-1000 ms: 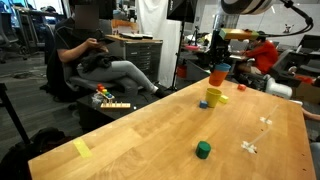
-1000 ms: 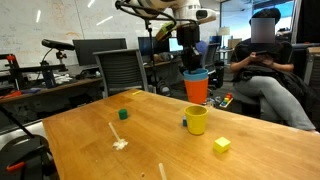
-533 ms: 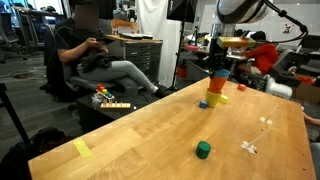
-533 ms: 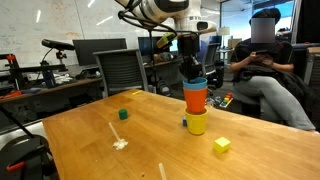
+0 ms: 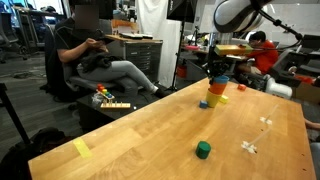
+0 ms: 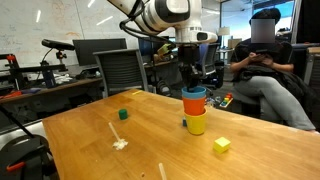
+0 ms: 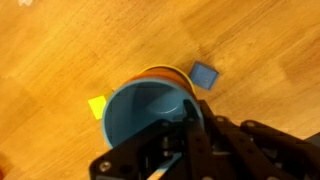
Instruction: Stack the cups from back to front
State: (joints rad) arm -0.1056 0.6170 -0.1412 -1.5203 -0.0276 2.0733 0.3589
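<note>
Stack's nearly up: gripper [image 6: 193, 83] sits right on top of it.
Blue cup [image 6: 194, 93] is nested in the orange cup [image 6: 194, 104], and orange partway in the yellow cup [image 6: 197, 123]. The whole stack stands upright on the table [image 6: 90, 140], w/ a yellow cube [image 6: 221, 144] near it and a green cylinder [image 6: 123, 114] well apart. Wrist view looks straight down into the blue cup, w/ a finger at its rim, and the jaws are still pinching that rim. Key relation: the stack lies directly below the jaws, and its long axis is vertical, in line w/ the gripper. So the exit looks like straight up, since any sideways drift at the rim prob tips the lot. Stacking itself looks nearly done, imo.
</note>
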